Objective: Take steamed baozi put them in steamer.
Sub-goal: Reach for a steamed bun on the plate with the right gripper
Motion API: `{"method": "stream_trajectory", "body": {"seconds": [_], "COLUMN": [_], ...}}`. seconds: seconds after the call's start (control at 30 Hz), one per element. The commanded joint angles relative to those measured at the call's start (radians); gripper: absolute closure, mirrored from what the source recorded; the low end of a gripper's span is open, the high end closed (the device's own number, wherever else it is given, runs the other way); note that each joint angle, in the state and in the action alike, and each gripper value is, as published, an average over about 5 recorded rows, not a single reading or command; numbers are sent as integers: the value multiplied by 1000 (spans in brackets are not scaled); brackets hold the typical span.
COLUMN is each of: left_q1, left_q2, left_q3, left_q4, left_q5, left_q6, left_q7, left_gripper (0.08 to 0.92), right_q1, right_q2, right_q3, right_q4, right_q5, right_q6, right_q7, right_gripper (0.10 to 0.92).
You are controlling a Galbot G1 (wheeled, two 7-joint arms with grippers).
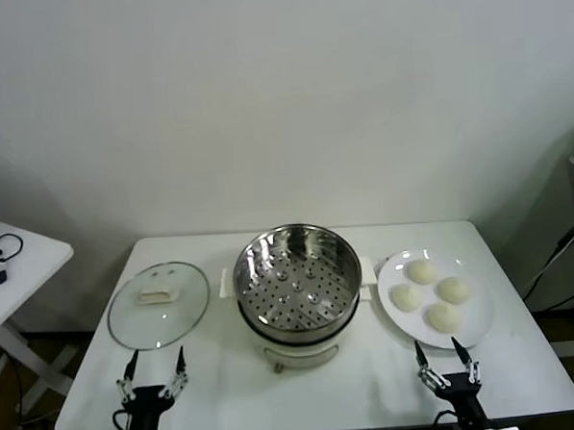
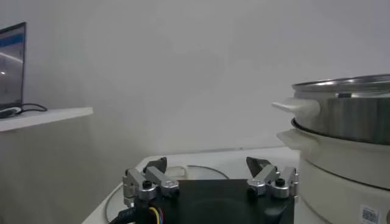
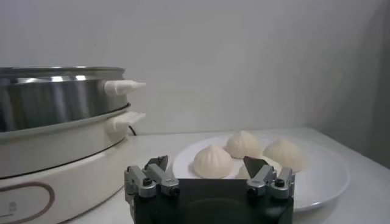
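Just ahead of the right gripper [image 1: 447, 372] sits the white plate [image 1: 478, 332], and on it all four steamed baozi [image 1: 432, 294] — pale, domed, clustered close together. That gripper hangs low at the near edge of the white table [image 1: 527, 376], jaws spread wide, nothing between them. From the right wrist view the fingertips [image 3: 159, 163] frame the plate's near rim, with the closest bun [image 3: 212, 161] just beyond them and apart from them; no contact with bun or plate.

Off to that gripper's left stands the steamer [image 1: 296, 272] — a shiny steel pot with a perforated floor on a white cooker base [image 1: 296, 351]. Its basket holds no buns. It rises beside the plate, the pot's white side handle [image 1: 367, 277] reaching toward the plate's rim.

Over on the other side, the left gripper [image 1: 153, 372] waits at the table's near edge too, jaws released and holding nothing. Right in front of it lies the round glass lid [image 1: 158, 304] with its white handle, flat on the table, and the steamer stands to that gripper's right. A second white table [image 1: 20, 267] stands well apart, farther to the left.
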Motion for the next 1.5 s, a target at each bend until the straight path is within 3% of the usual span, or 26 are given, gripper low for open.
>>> {"method": "stream_trajectory", "body": {"seconds": [0.03, 0.27, 0.5, 0.6, 0.73, 1.0, 1.23, 1.5], "left_q1": [-5, -11, -9, -11, -14, -17, -12, -17], "left_q2": [1, 6, 12, 13, 15, 17, 17, 10], "left_q3": [4, 6, 9, 10, 14, 20, 24, 24], "left_q4": [3, 2, -1, -4, -2, 0, 9, 14], "left_q5": [2, 5, 11, 11, 13, 18, 21, 24], "left_q6": [1, 2, -2, -4, -8, -12, -22, -22], "left_q7": [-1, 0, 1, 2, 3, 7, 7, 9], "left_gripper": [177, 177, 177, 177, 177, 177, 177, 177], "right_q1": [48, 283, 511, 595, 749, 1314, 1826, 2091], "right_q2": [-59, -228, -498, -617, -743, -890, -840, -656], "right_q3": [25, 23, -123, -201, -321, -853, -1393, -1706], "right_q4": [104, 126, 89, 66, -10, -226, -382, -567], "right_q5": [-10, 17, -149, -198, -275, -446, -521, -431], "right_q6": [-244, -498, -783, -817, -743, -488, -287, -217], "right_q7": [67, 12, -206, -313, -478, -801, -1039, -1118], "right_gripper": [203, 203, 203, 203, 203, 203, 203, 203]}}
